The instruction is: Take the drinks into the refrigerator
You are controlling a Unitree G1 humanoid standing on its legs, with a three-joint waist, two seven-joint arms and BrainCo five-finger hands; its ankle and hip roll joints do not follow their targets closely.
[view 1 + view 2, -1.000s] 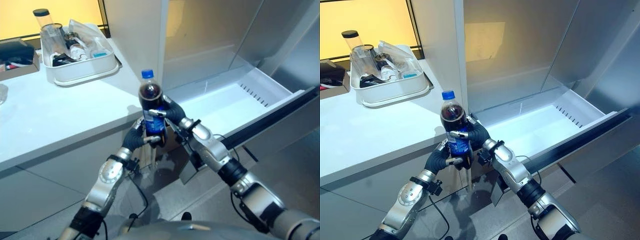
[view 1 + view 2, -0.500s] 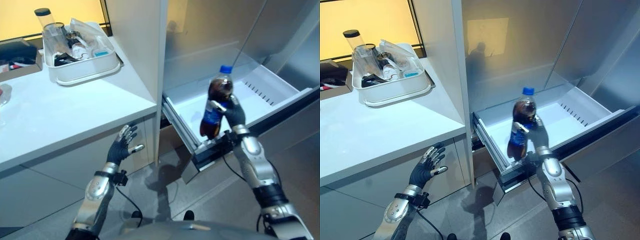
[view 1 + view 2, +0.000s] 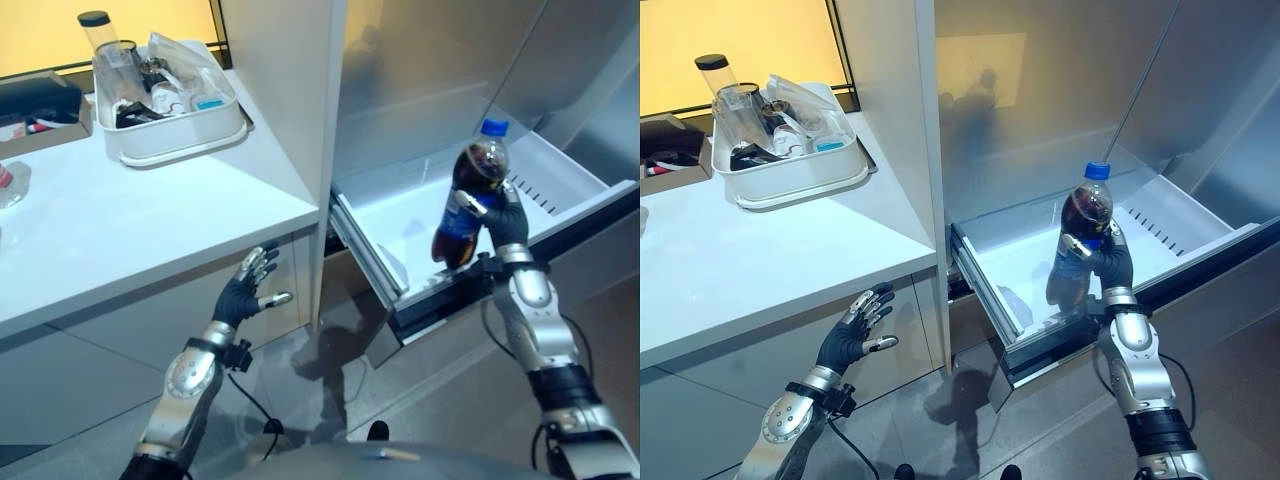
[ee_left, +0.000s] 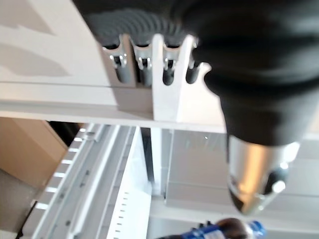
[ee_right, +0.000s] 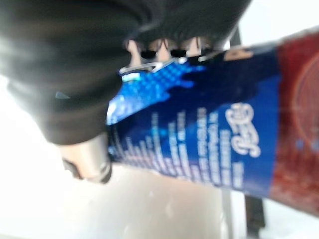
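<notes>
Left eye view: left hand [image 3: 250, 290] hangs open and empty below the counter [image 3: 120, 230]. Right hand [image 3: 497, 222] grips the cola bottle [image 3: 468, 205], near-upright, cap up, above the open refrigerator drawer [image 3: 420, 215], over its front edge.

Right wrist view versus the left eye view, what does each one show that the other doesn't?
The right wrist view alone gives the bottle's blue label close up, with curled fingers across it. The left eye view alone gives the open left robot hand below the white counter, the tub of kitchen items and the pulled-out refrigerator drawer. Both show the right robot hand gripping the cola bottle.
</notes>
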